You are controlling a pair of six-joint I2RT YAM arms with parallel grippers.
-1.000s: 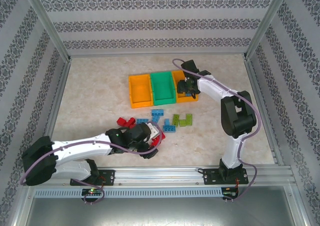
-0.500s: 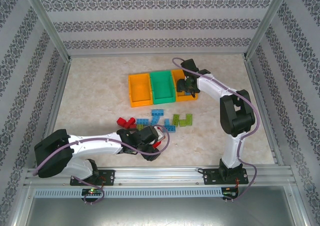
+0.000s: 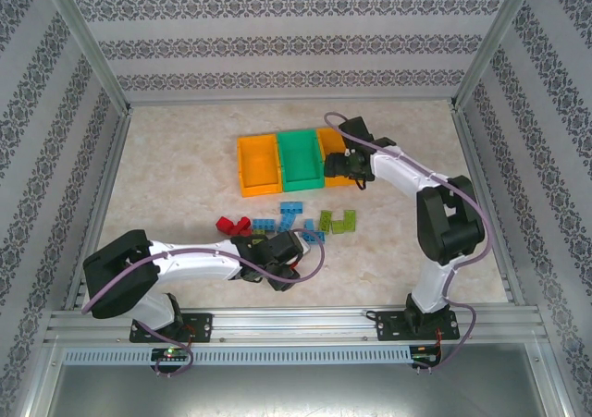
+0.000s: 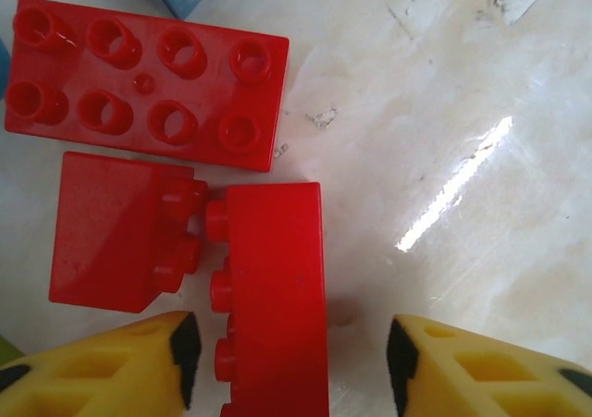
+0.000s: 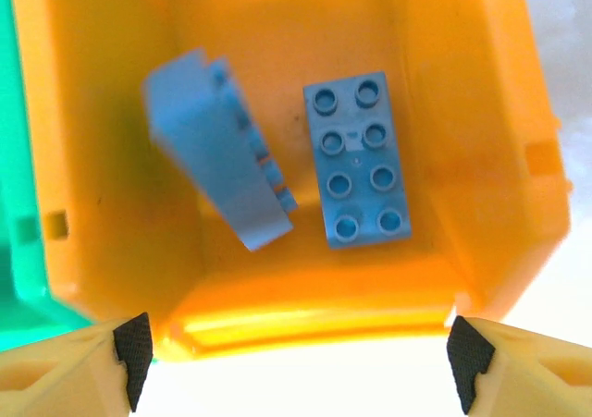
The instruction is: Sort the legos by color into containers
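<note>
My left gripper point(image 4: 292, 360) is open low over the table, its yellow fingers standing either side of a red lego point(image 4: 273, 288) that lies on its side, with a gap on both sides. A sloped red brick point(image 4: 116, 241) and a flat eight-stud red brick point(image 4: 148, 79) lie just beyond it. My right gripper point(image 5: 296, 348) hangs open over the near edge of the right orange container point(image 5: 444, 112), where two light blue legos point(image 5: 365, 158) point(image 5: 217, 149) rest. From above, the left gripper point(image 3: 285, 269) is near the front and the right gripper point(image 3: 344, 165) is at the bins.
The left orange bin point(image 3: 259, 165) and green bin point(image 3: 302, 160) stand beside the right one. Loose red legos point(image 3: 231, 224), light blue ones point(image 3: 291, 210) and lime green ones point(image 3: 338, 220) lie between bins and arms. Patterned walls and a metal frame enclose the table.
My left gripper has narrowed and settled lower around the red brick while its arm swung right. My right gripper has opened wider above the right orange bin.
</note>
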